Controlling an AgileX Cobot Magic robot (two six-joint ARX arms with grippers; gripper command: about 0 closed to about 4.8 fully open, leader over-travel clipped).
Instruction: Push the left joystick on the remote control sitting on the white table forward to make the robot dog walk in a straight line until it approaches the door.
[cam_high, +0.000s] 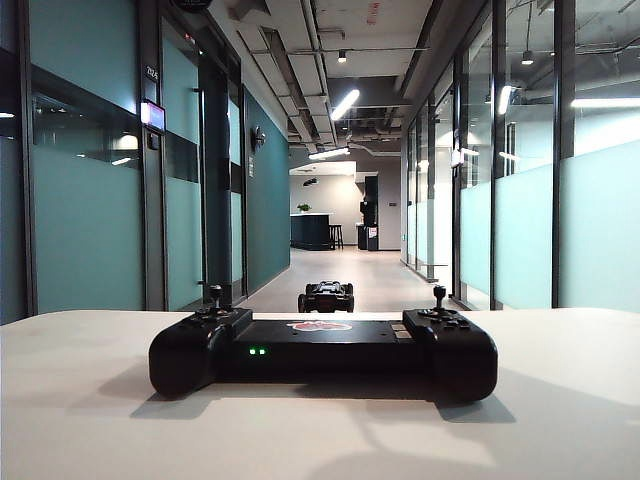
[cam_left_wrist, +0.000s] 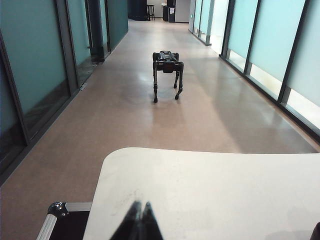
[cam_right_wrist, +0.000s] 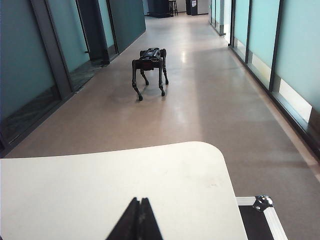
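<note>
**Ana:** Nearest to the exterior camera lies the remote control (cam_high: 322, 352), flat on the white surface (cam_high: 560, 400), with two small green lights on. Its left joystick (cam_high: 215, 295) stands upright and nothing touches it.

**Ben:** And the arms?

**Ana:** Neither arm shows in the exterior view. Each wrist view shows its own gripper well above the surface: the left gripper (cam_left_wrist: 139, 222) and the right gripper (cam_right_wrist: 137, 220), both with fingers pressed together and nothing between them. A small bit of the controller is in the left wrist view.

**Ben:** Where is the robot dog?

**Ana:** The robot dog (cam_left_wrist: 167, 72) stands on the corridor floor beyond the surface, well apart from it. Which door is the goal I cannot tell; the far end is too small.

**Ben:** So which step?

**Ana:** I judge it is the very start, the reach not yet begun. Next, one gripper must come to the left joystick and push its knob straight forward, without sideways drift.
</note>
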